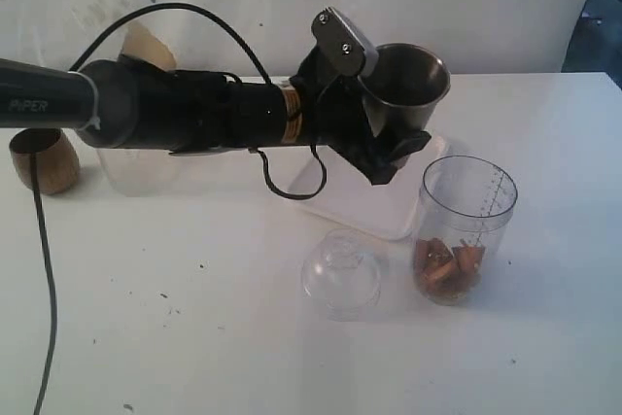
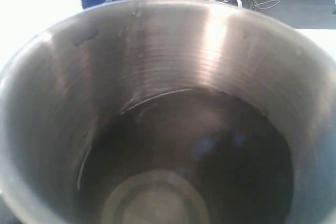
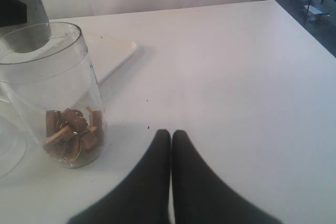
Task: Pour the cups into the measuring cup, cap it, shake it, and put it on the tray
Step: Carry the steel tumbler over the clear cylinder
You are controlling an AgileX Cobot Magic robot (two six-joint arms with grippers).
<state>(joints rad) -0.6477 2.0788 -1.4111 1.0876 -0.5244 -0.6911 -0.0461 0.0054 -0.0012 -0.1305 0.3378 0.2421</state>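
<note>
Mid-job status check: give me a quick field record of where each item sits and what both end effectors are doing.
left end effector: gripping steel tumbler, raised off table near tray
tumbler contents: liquid visible in left wrist view
measuring cup: upright on table, uncapped, brown pieces at bottom
dome lid: on table beside measuring cup
wooden cup: on table, far left
frosted cup: left side, partly hidden
right end effector: shut, empty
</note>
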